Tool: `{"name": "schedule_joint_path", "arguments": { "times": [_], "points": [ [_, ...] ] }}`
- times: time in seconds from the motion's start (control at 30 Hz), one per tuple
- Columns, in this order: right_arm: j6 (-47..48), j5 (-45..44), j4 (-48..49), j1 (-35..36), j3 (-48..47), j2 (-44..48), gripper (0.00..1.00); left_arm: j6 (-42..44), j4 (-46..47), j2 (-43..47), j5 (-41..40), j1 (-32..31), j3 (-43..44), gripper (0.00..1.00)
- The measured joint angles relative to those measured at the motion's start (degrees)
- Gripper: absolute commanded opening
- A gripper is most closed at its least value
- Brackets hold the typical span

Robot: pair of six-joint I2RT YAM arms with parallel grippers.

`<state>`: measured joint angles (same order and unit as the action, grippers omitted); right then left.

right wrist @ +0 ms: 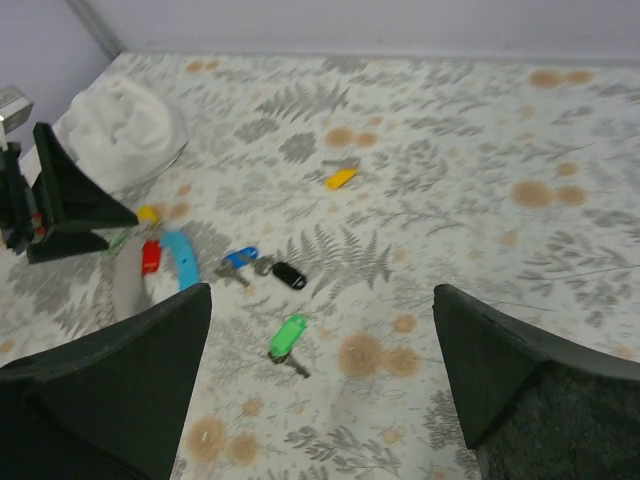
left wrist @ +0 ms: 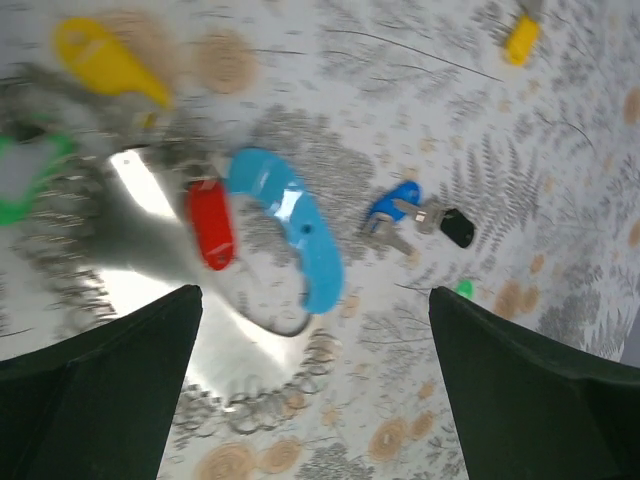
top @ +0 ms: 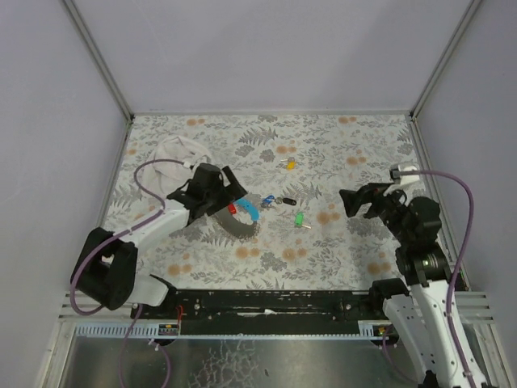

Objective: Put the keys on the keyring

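Keys of metal with coloured plastic heads (top: 269,200) lie loose at three o'clock of the grey coil-cord keyring (top: 241,222), over which the spread left gripper (left wrist: 315,298) hovers, seemingly to grasp it, while the right gripper (right wrist: 320,290), also spread, waits apart.

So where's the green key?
In the top view the green key lies by itself to the right of the keyring, just below and right of the black key, touching neither.
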<state>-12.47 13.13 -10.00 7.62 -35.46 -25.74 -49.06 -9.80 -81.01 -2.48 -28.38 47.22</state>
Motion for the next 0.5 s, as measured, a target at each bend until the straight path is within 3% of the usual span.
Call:
{"name": "schedule_joint_path", "arguments": {
  "times": [0.23,0.5],
  "points": [
    [-1.73,11.32,1.16,2.21,-1.03,-15.45,1.00,-1.14,1.99,9.31,5.79,9.92,-14.05,0.96],
    [-1.44,11.32,9.20,17.59,-0.22,-34.88,0.96,-1.53,2.38,21.05,6.75,12.00,-19.87,0.96]
  ]
}}
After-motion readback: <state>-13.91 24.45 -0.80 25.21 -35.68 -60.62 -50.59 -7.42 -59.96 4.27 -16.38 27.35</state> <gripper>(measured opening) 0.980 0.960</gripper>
